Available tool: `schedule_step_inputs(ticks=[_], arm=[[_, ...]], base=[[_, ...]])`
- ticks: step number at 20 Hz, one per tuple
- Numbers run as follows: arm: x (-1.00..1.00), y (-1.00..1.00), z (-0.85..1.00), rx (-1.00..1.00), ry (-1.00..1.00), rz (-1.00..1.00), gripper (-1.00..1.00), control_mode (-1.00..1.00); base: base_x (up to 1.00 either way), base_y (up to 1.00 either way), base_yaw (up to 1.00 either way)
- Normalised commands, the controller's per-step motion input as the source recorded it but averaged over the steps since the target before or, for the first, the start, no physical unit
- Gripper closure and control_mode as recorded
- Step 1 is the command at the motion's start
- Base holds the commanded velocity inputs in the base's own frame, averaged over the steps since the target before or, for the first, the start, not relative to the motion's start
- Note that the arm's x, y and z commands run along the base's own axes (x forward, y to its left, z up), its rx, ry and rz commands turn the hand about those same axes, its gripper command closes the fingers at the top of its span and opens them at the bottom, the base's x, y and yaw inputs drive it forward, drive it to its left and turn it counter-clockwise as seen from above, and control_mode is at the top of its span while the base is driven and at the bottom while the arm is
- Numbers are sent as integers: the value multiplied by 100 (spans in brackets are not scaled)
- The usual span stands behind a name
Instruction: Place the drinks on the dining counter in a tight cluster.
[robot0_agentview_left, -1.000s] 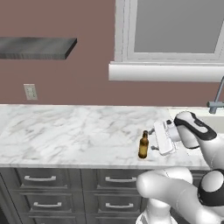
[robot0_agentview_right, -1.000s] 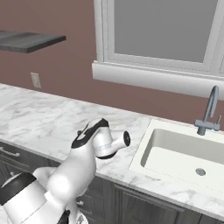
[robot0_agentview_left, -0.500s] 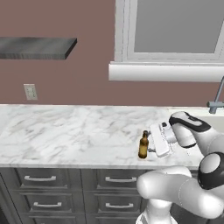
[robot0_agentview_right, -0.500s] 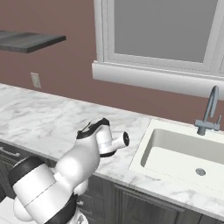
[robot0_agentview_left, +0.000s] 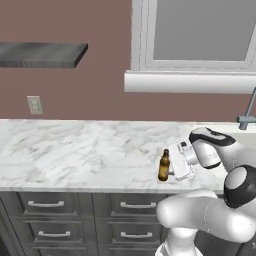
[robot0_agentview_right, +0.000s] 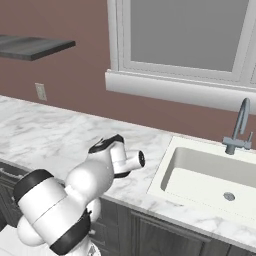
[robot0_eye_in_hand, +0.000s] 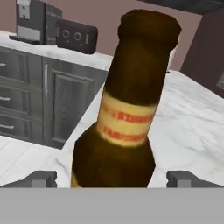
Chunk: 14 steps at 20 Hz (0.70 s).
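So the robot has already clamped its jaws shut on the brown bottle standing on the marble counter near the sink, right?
Not quite. The brown bottle does stand on the marble counter near the sink, but the jaws are wide open, one on each side of it, not clamped. The hand view shows the fingertips well apart from the glass.

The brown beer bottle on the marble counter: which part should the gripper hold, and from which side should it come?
Probably the wide lower body of the beer bottle, approached sideways from the sink side. It stands upright near the counter front edge, and the open gripper already faces it level, one fingertip on either side.
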Motion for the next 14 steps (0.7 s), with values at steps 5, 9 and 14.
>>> schedule_step_inputs(ticks=[5,9,14], arm=[[6,19,-7,5,19,0,-100,-100],[-1,-1,3,1,12,-2,100,-100],[-15,-27,15,5,4,-8,100,-100]], base=[[0,0,0],[0,0,0],[0,0,0]])
